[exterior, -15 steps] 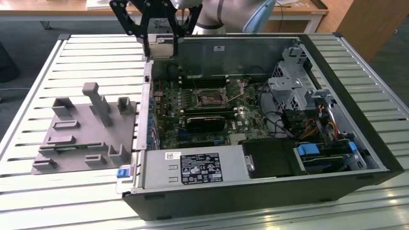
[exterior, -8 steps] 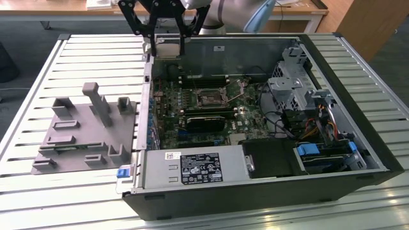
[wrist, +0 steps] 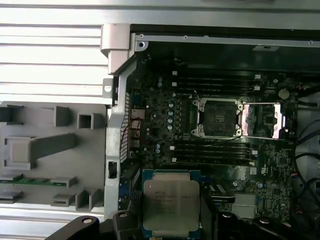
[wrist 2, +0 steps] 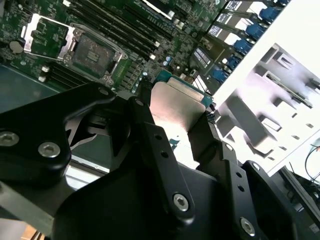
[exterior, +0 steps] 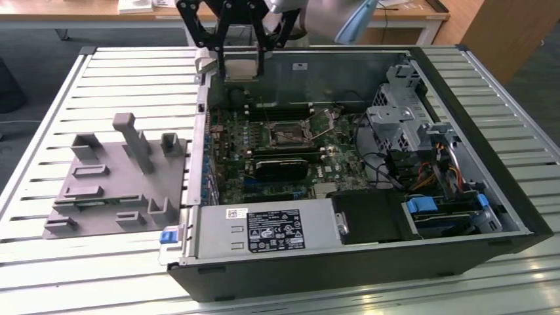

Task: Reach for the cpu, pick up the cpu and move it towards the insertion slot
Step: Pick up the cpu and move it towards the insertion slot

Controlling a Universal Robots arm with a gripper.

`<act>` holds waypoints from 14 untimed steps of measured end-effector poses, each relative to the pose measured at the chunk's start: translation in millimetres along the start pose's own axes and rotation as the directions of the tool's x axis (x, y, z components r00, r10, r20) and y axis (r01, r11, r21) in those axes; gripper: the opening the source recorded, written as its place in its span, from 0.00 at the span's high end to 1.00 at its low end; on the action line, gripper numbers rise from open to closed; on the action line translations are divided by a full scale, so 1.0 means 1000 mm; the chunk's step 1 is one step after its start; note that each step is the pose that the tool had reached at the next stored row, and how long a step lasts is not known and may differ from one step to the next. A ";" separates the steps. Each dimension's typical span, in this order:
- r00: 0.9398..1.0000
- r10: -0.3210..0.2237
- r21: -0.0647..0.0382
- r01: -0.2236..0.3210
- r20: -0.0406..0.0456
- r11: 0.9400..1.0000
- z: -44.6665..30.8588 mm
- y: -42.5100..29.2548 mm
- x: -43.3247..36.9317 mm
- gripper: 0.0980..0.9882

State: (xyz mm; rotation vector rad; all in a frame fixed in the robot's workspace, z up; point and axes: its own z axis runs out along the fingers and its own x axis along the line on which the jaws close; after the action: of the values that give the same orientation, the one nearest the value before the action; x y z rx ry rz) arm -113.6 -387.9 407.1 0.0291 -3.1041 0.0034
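Black gripper (wrist: 170, 220) clamps the flat, silvery square cpu (wrist: 171, 201).

A slatted metal table (exterior: 105, 65) fills the exterior view. On it, at the centre and right, lies an open computer case (exterior: 368, 262); at the left rests a grey plastic plate with upright posts (exterior: 114, 184).

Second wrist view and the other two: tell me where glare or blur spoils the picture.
In the second wrist view, the cpu top carries a bright sheen and the grey plate is washed out white; the gripper links look sharp. In the first wrist view, the insertion slot's open metal frame glares white. In the exterior view, the table slats glare.
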 end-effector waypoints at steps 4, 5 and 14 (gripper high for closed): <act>1.000 0.000 0.000 0.000 -0.003 1.000 -0.0003 -0.0002 -0.0094 0.50; 1.000 0.000 0.000 0.000 -0.003 1.000 -0.0004 -0.0002 -0.0114 0.50; 1.000 0.000 0.000 0.000 -0.006 1.000 -0.0012 0.0054 -0.0305 0.50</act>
State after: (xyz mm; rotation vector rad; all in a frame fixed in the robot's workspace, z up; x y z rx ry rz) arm -83.1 -381.9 407.1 0.0291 -3.0984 0.0033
